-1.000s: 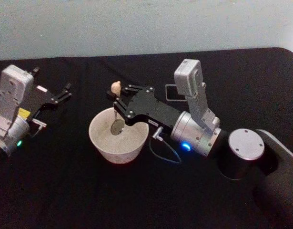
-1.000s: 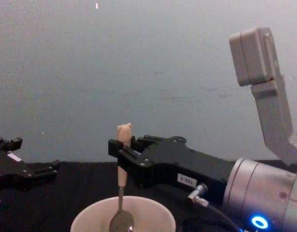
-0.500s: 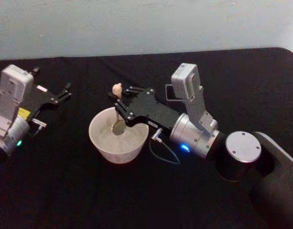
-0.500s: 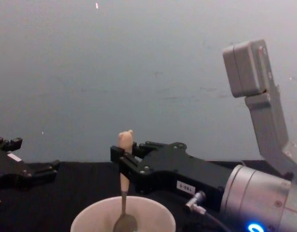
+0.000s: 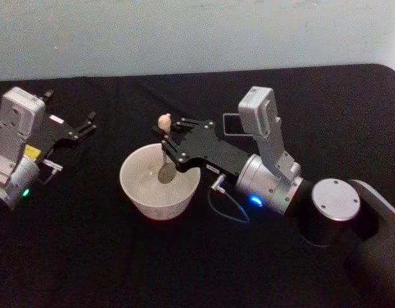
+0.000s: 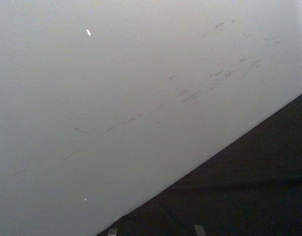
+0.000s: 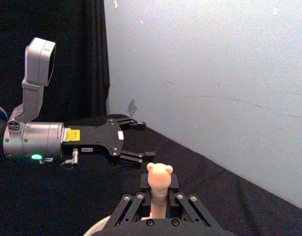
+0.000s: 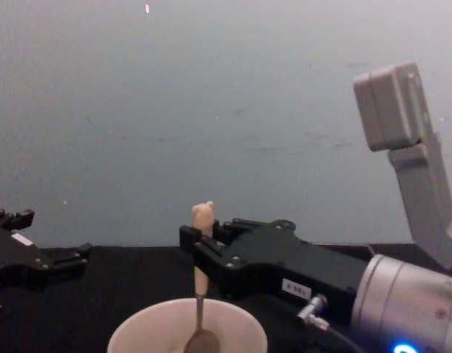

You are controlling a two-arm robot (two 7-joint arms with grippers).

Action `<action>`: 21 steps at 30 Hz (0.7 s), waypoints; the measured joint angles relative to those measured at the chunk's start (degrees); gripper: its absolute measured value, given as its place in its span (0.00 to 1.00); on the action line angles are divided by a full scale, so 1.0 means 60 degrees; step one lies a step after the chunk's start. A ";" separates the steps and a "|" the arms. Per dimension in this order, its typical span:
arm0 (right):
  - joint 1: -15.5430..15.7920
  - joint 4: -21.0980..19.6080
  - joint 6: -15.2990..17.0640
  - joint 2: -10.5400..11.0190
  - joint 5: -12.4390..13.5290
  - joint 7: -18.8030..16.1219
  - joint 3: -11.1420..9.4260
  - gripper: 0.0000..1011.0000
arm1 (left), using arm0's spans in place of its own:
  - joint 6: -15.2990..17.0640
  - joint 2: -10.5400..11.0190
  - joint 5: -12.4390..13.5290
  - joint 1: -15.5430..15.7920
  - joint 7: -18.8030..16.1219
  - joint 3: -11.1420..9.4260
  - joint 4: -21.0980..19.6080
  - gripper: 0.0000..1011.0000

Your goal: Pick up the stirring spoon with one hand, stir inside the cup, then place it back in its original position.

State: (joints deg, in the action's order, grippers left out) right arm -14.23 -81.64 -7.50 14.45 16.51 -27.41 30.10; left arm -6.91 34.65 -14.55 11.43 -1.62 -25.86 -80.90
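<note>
The stirring spoon [image 5: 164,121] stands nearly upright, its cream bear head above my right gripper [image 5: 166,138], which is shut on the handle. Its thin stem runs down into the cup [image 5: 130,187], a wide cream bowl at centre-left of the black table, and the small oval bowl of the spoon hangs inside, right of centre. In the chest view the spoon [image 8: 203,215] rises from the cup [image 8: 137,328] with the right gripper [image 8: 197,254] clamped just under the bear head. The right wrist view has the bear head [image 7: 159,174] between the jaws. My left gripper [image 5: 71,110] stays parked at far left, open.
A dark square holder [image 5: 230,124] sits on the table behind the right wrist. A thin cable loop [image 5: 230,206] hangs from the right arm beside the cup. The left gripper [image 7: 146,139] is apart from the cup. A pale wall backs the table.
My right gripper has shifted a little to the right and slightly lower with the spoon, carrying the spoon's bowl toward the cup's right side. The left arm has not moved.
</note>
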 joint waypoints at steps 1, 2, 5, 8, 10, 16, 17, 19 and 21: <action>0.0018 -0.0024 0.0000 0.0020 0.0008 -0.0008 -0.0014 0.19 | 0.0000 0.0000 0.0000 0.0000 -0.0001 0.0000 0.0000 0.99; 0.0033 -0.0043 0.0000 0.0034 0.0016 -0.0011 -0.0026 0.19 | 0.0000 0.0000 0.0000 0.0000 0.0000 0.0000 0.0000 0.99; 0.0104 -0.0135 0.0009 0.0108 0.0064 -0.0026 -0.0077 0.19 | 0.0000 0.0000 0.0000 0.0000 0.0000 0.0000 0.0000 0.99; 0.0181 -0.0256 0.0036 0.0200 0.0115 -0.0081 -0.0112 0.19 | 0.0000 0.0000 0.0000 0.0000 0.0000 0.0000 0.0000 0.99; 0.0222 -0.0318 0.0051 0.0250 0.0141 -0.0107 -0.0123 0.19 | -0.0001 0.0000 0.0000 0.0000 0.0000 0.0000 0.0000 0.99; 0.0398 -0.0574 0.0078 0.0432 0.0223 -0.0219 -0.0129 0.19 | 0.0000 0.0000 0.0000 0.0000 0.0000 0.0000 0.0000 0.99; 0.0419 -0.0604 0.0078 0.0454 0.0228 -0.0239 -0.0124 0.19 | 0.0000 0.0000 0.0000 -0.0001 0.0000 0.0000 0.0000 0.99; 0.0473 -0.0695 0.0079 0.0509 0.0245 -0.0273 -0.0096 0.19 | 0.0000 0.0000 0.0000 0.0000 0.0000 0.0000 0.0000 0.99; 0.0520 -0.0759 0.0077 0.0545 0.0251 -0.0314 -0.0051 0.19 | 0.0000 0.0000 0.0000 0.0000 0.0000 0.0000 0.0000 0.99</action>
State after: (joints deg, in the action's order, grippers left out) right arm -11.11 -86.20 -7.04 17.72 18.02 -29.29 29.79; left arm -6.91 34.65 -14.55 11.43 -1.62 -25.86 -80.90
